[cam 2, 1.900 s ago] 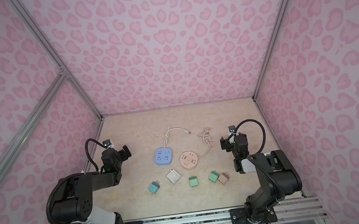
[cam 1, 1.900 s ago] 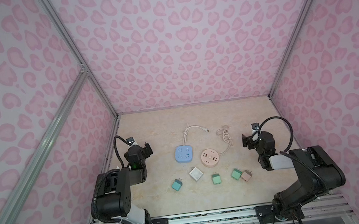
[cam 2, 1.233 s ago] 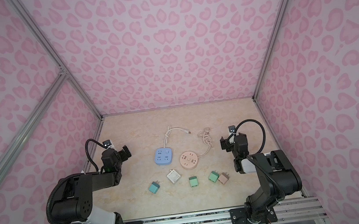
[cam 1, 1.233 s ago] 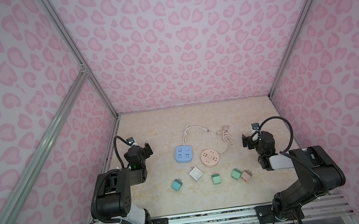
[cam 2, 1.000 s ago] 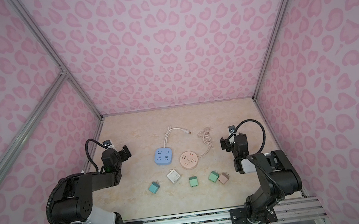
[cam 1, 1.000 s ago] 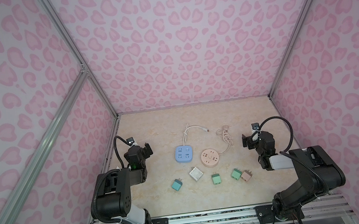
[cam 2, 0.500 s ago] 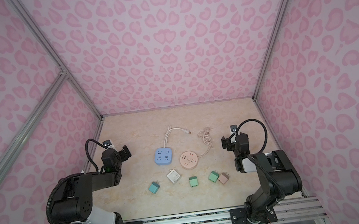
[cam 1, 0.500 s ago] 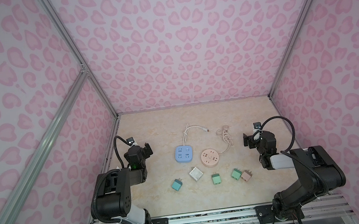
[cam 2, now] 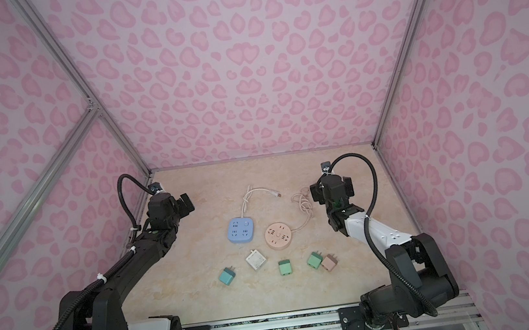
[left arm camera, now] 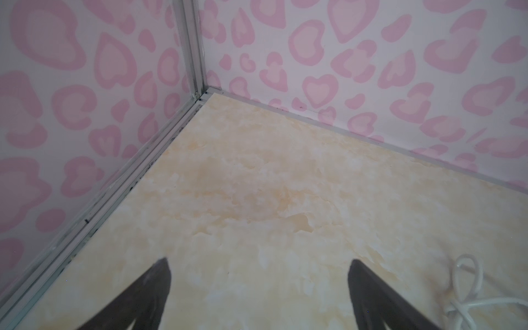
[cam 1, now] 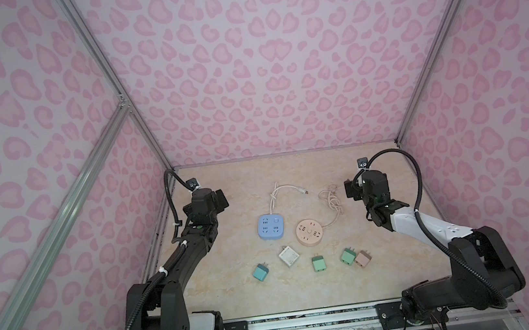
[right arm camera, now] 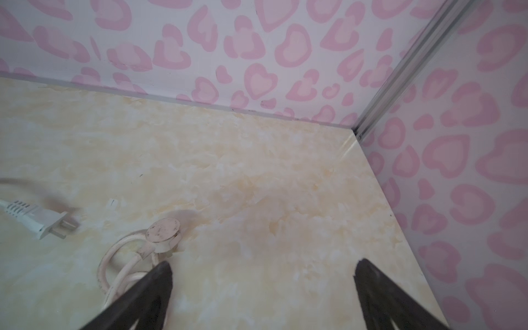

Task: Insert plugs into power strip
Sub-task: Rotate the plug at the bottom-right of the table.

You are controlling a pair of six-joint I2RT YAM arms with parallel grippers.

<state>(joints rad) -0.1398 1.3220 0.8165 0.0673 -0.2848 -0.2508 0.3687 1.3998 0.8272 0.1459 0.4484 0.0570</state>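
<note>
Broadly, the pale marbled surface (cam 1: pixel 304 290) fills the floor of the pink-walled cell. The black left arm (cam 1: pixel 191 252) reaches in at 9 o'clock and the white-and-black right arm (cam 1: pixel 426 225) at 3 o'clock. In the wrist views the left jaws are spread wide with only bare surface between the dark fingers (left arm camera: pixel 148 297). The right jaws are spread just as wide, their fingers (right arm camera: pixel 148 294) holding nothing.

Near the centre sit a blue square power strip (cam 1: pixel 271 226) and, just beside it at its 3 o'clock, a round pink power strip (cam 1: pixel 309 233). Their cords trail off toward 12 o'clock.

The plugs lie loose in a row at 6 o'clock of the strips. The white square plug (cam 1: pixel 289 256) is nearest the strips, with the teal plug (cam 1: pixel 260 272) at its 8 o'clock. One mint plug (cam 1: pixel 318 264) lies at 6 o'clock of the round strip. The other mint plug (cam 1: pixel 347 257) is at that strip's 4 o'clock, and the pinkish-tan plug (cam 1: pixel 362 259) is against it at its 3 o'clock.
</note>
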